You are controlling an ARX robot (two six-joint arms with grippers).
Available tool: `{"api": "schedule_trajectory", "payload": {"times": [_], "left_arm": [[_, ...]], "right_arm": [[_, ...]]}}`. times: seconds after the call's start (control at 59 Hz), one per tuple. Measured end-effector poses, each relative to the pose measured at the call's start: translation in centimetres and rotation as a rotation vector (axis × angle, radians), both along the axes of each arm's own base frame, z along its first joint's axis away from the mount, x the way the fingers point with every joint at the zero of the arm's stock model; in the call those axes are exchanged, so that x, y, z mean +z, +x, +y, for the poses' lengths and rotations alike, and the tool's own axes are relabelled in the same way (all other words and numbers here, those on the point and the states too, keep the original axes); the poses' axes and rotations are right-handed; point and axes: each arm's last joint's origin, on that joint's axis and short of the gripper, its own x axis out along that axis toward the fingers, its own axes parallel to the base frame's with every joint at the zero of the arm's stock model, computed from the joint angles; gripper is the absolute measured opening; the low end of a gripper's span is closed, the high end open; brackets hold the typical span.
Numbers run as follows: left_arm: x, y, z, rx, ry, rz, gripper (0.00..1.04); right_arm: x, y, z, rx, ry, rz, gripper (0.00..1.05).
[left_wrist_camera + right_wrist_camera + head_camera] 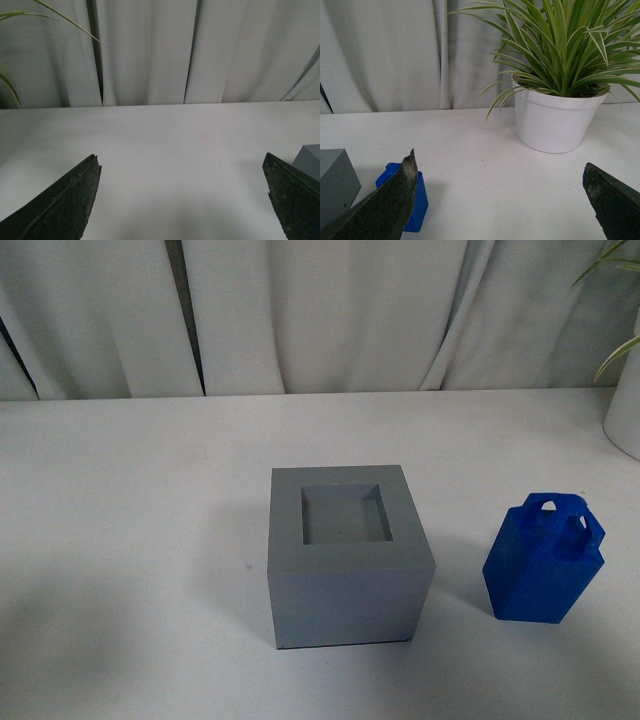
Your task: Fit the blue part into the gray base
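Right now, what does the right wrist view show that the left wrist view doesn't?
Right wrist only: the blue part, partly behind one jaw tip, and the white pot. Left wrist only: nothing of its own. Both: a corner of the gray base, the white table, the curtain, plant leaves, and open jaws holding nothing.

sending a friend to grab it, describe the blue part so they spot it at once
On the white table, find the gray base near the middle. The blue part stands apart on its right; it alone is bright blue, narrower, with loop handles on top.
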Motion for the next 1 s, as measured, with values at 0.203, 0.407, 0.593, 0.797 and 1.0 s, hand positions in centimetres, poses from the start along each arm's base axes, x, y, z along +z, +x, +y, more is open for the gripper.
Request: {"api": "schedule_trajectory", "payload": {"times": [0.203,0.407,0.593,0.797,1.0], "left_arm": [[-0.01,0.00,0.00,0.000,0.000,0.001,0.99],[0.00,0.00,0.00,0.000,0.000,0.000,0.99],[0.00,0.00,0.00,0.000,0.000,0.000,0.99],[0.00,0.00,0.00,0.000,0.000,0.000,0.99],[0.00,0.00,0.00,0.000,0.000,0.000,0.99]], "right_arm": [[0.00,0.00,0.00,0.000,0.000,0.000,0.97],[0.00,0.00,0.00,0.000,0.000,0.000,0.97],[0.00,0.00,0.00,0.000,0.000,0.000,0.97],[0.00,0.00,0.00,0.000,0.000,0.000,0.97],[-0.24,0.21,-0.06,-0.064,-0.023,0.086,0.97]]}}
